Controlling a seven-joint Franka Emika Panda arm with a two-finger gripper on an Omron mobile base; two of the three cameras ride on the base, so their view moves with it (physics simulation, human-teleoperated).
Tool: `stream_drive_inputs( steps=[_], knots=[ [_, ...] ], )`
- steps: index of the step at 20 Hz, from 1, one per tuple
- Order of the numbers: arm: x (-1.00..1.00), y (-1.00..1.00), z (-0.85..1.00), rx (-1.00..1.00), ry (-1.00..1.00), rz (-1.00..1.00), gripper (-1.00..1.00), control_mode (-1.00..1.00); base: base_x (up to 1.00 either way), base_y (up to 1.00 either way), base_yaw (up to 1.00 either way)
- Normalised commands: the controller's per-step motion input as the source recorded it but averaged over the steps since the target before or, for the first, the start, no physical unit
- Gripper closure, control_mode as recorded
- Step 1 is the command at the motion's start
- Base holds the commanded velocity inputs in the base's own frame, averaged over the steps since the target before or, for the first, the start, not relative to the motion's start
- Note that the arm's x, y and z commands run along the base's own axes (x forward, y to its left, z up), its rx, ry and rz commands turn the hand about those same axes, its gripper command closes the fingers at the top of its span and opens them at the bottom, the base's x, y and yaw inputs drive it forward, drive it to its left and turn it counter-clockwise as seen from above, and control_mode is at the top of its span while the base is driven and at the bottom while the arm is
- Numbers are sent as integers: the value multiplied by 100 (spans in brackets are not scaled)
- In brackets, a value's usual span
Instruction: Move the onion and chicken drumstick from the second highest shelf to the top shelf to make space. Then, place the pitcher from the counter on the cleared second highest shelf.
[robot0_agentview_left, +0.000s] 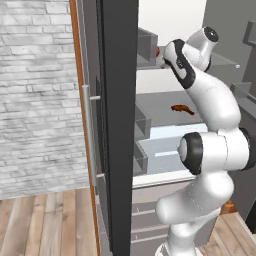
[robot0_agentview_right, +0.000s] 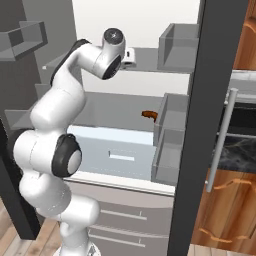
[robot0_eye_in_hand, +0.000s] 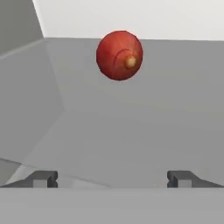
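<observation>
Jaws spread wide, holding nothing. Ahead of the dark fingertips (robot0_eye_in_hand: 43, 178), well apart, round glossy red onion (robot0_eye_in_hand: 119, 55) resting on a grey shelf. Lower down, reddish-brown chicken drumstick (robot0_agentview_left: 182, 109) lying on the see-through grey shelf (robot0_agentview_left: 160, 112).

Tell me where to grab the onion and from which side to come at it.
Take the onion across its round middle, coming straight in from the front as the open gripper already faces it. It is a smooth ball sitting free on the shelf, with bare space on both sides, so the jaws should probably close level around its widest part.
</observation>
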Motion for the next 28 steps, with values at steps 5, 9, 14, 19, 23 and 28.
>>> stream_drive_inputs(
  steps=[5, 9, 14, 19, 23, 28],
  knots=[
    [-83, -45, -67, -9, 5, -3, -100, -100, 0, 0, 0],
    [-58, -45, -60, -11, 8, 0, -100, -100, 0, 0, 0],
    [-35, -45, -69, -11, 5, 0, -100, -100, 0, 0, 0],
    [-2, -36, -46, -5, 2, 0, -100, -100, 0, 0, 0],
    [20, -12, -24, 0, 1, 0, -100, -100, 0, 0, 0],
    [28, -12, -26, 0, 1, 0, -100, -100, 0, 0, 0]
  ],
)
